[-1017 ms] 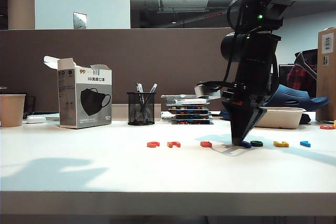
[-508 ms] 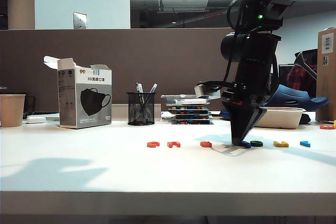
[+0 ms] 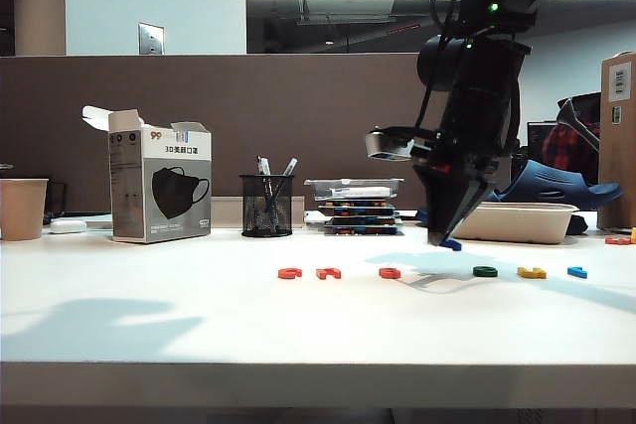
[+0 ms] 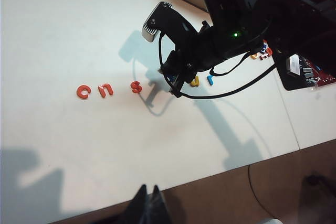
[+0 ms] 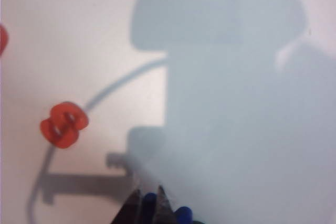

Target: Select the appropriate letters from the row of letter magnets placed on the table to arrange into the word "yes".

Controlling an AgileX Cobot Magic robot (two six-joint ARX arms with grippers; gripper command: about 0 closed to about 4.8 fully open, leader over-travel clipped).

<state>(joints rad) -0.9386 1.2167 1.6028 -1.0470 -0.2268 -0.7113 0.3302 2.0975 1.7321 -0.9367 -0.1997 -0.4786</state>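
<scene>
My right gripper [image 3: 444,237] is shut on the dark blue Y [image 3: 453,243] and holds it clear above the table [image 3: 199,325]. In the right wrist view the Y [image 5: 184,215] shows between the closed tips of the right gripper [image 5: 148,193]. The rest of the row lies below: three orange-red letters, the S [image 3: 390,272] [image 5: 64,124] nearest the gripper, then the green E [image 3: 485,271], a yellow letter [image 3: 532,272] and a light blue one [image 3: 577,271]. My left gripper [image 4: 148,191] is shut and empty, hanging over the table's front edge, far from the S [image 4: 136,87].
At the back stand a paper cup [image 3: 22,208], a mask box [image 3: 159,186], a mesh pen holder [image 3: 266,206], a stack of trays [image 3: 356,206] and a white container [image 3: 527,222]. A cardboard box [image 3: 618,136] is at the far right.
The right gripper has risen off the table with the blue Y, leaving a gap in the row beside the green E. The left arm has not moved.
</scene>
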